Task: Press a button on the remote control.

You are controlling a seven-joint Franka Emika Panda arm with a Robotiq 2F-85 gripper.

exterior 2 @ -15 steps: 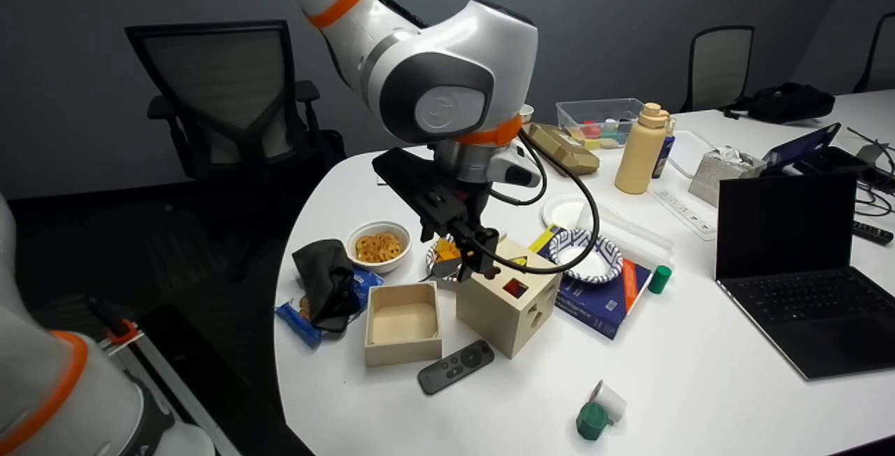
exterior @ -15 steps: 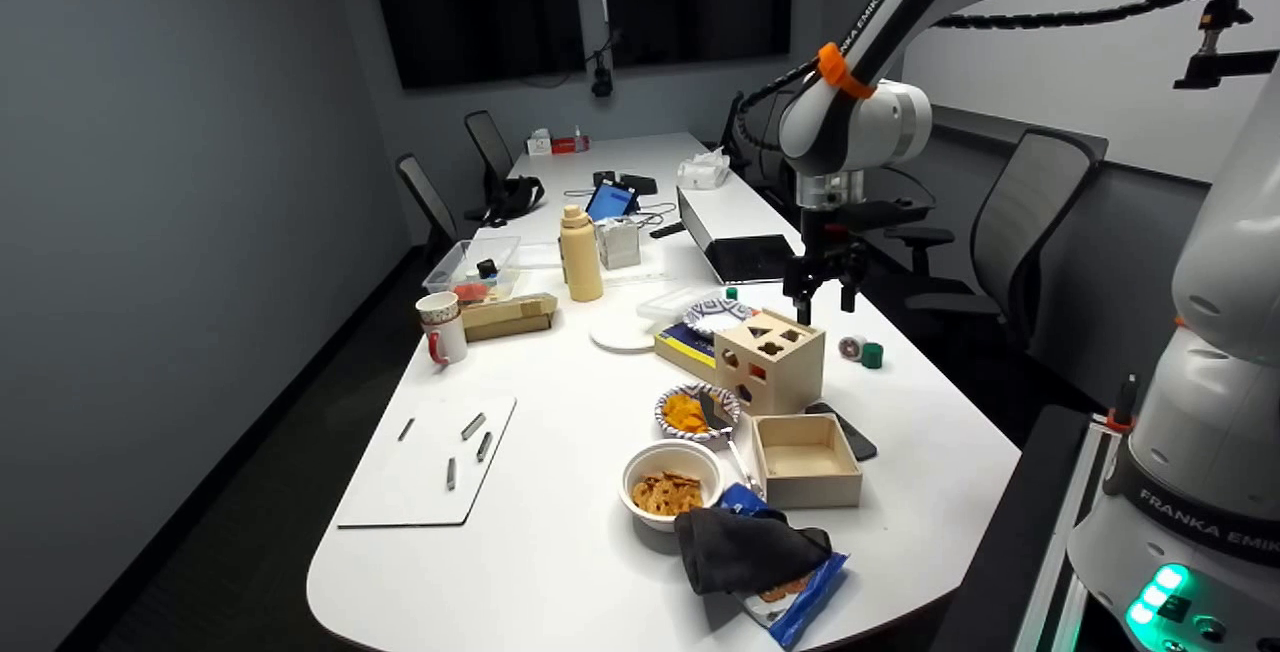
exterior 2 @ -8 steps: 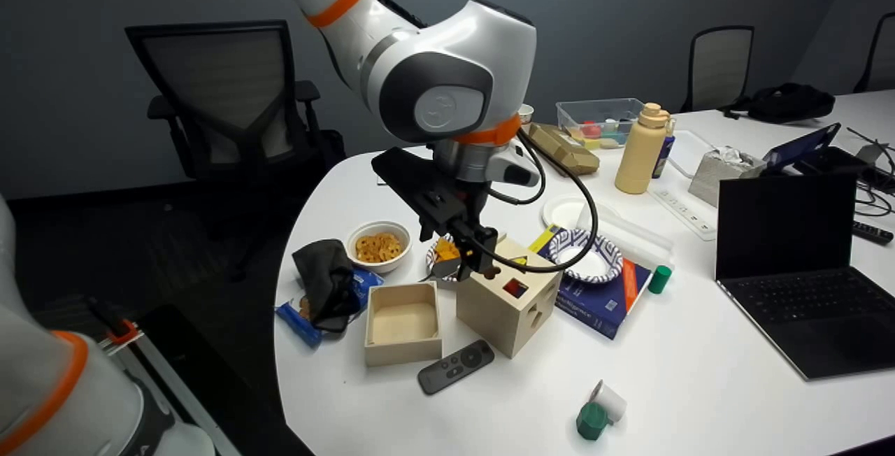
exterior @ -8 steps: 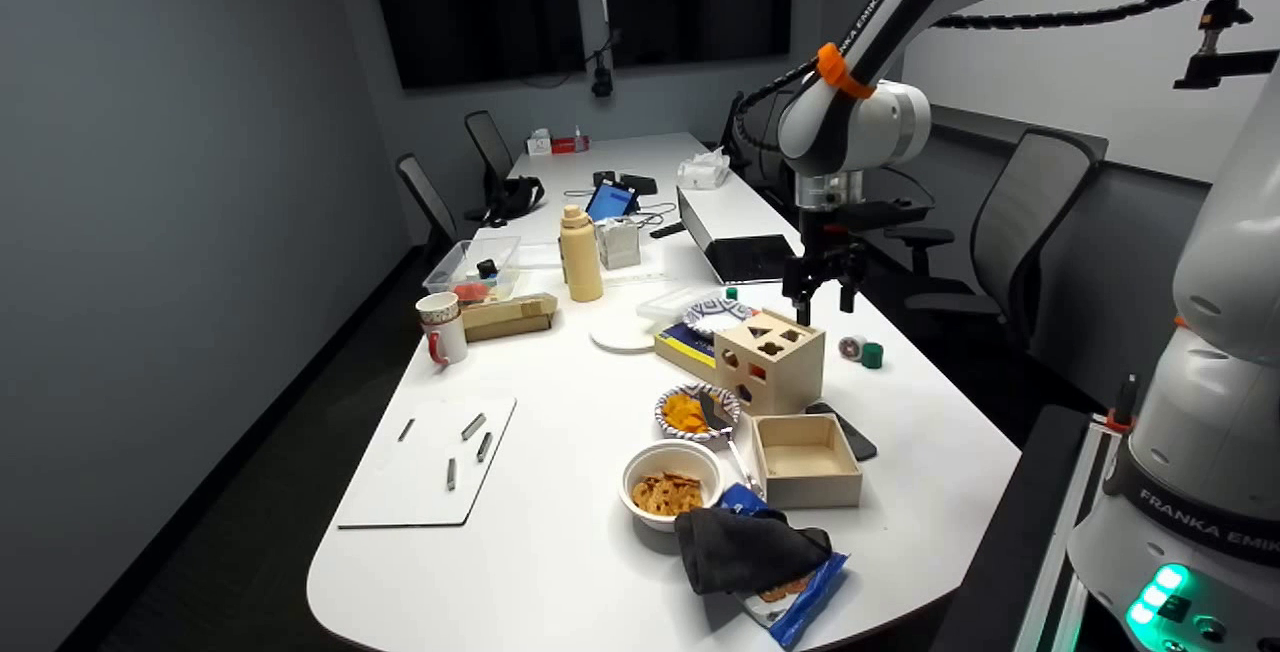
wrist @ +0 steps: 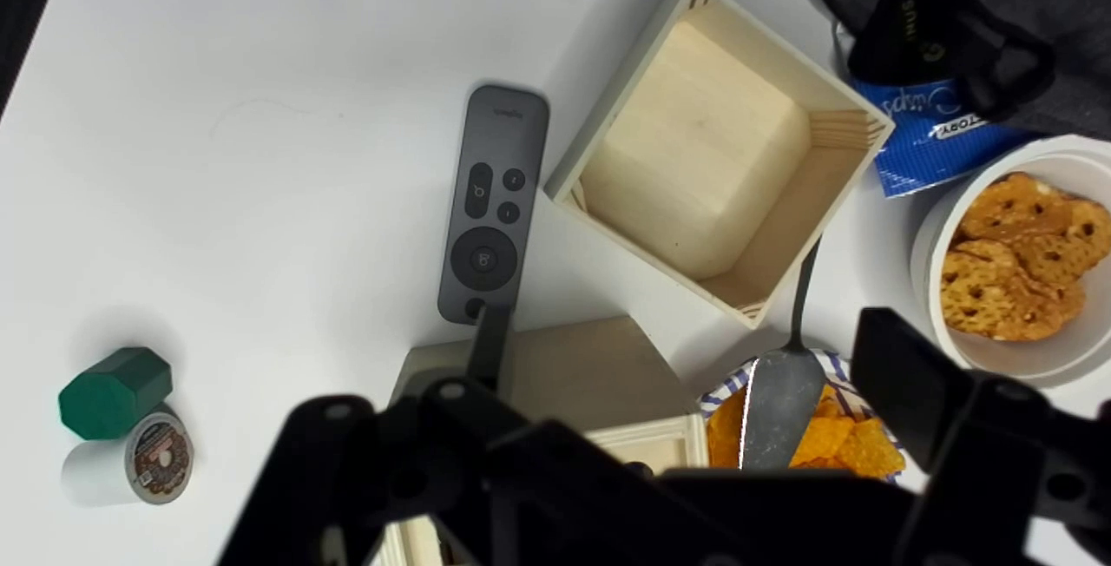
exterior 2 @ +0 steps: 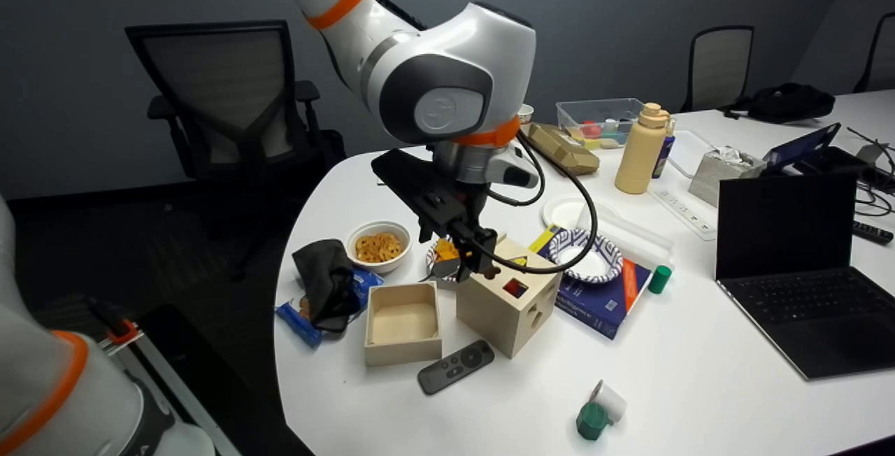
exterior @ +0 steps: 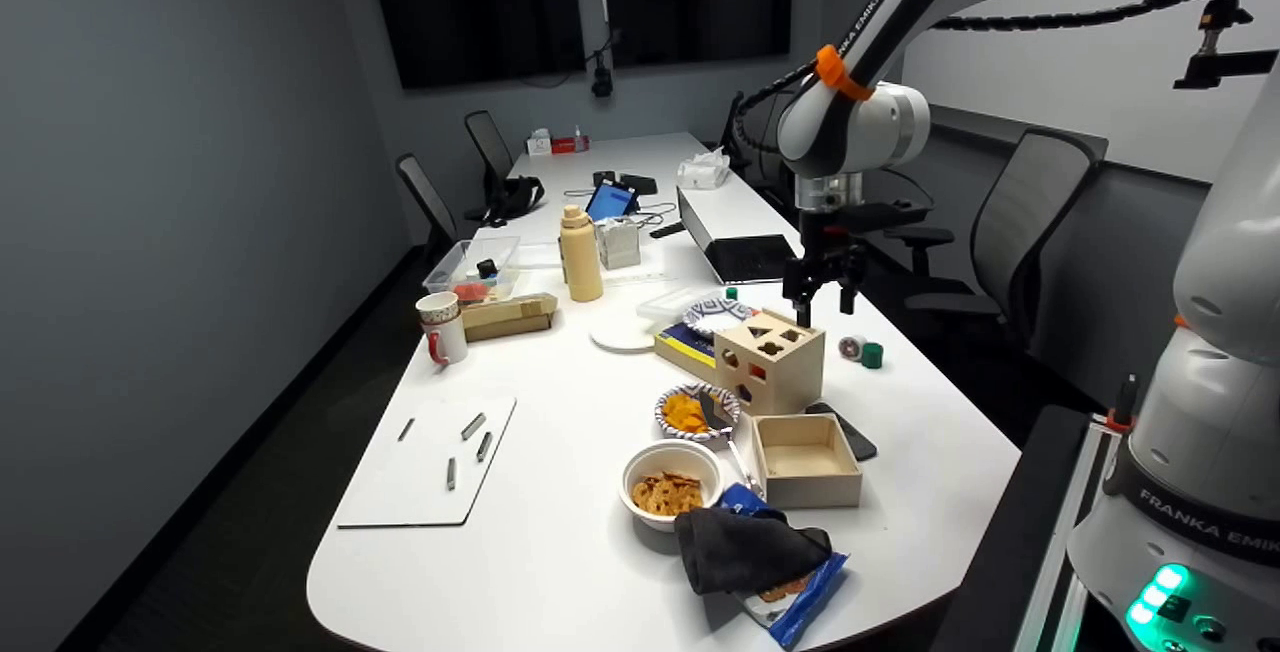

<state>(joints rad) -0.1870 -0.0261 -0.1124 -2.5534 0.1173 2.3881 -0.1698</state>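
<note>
The remote control [exterior 2: 456,366] lies flat on the white table, beside the open wooden tray and the wooden box with shaped holes. It also shows in an exterior view [exterior: 850,435], partly hidden by the tray and the box. In the wrist view the remote [wrist: 496,193] shows its buttons; one finger covers a bit of its lower end. My gripper [wrist: 684,323] is open and empty, its fingers wide apart. In both exterior views the gripper [exterior: 825,314] [exterior 2: 445,257] hangs high around the wooden box, apart from the remote.
The wooden box [exterior 2: 500,305] and open tray [exterior 2: 403,351] flank the remote. A chip bowl with a spatula [wrist: 781,401], a cracker bowl [wrist: 942,288] and a black cloth [exterior 2: 325,285] are nearby. A green piece [exterior 2: 592,419], a coffee pod [exterior 2: 610,400] and a laptop [exterior 2: 811,316] are also on the table.
The arm has sunk by only a very small amount. The gripper stays open, and the things on the table have not moved.
</note>
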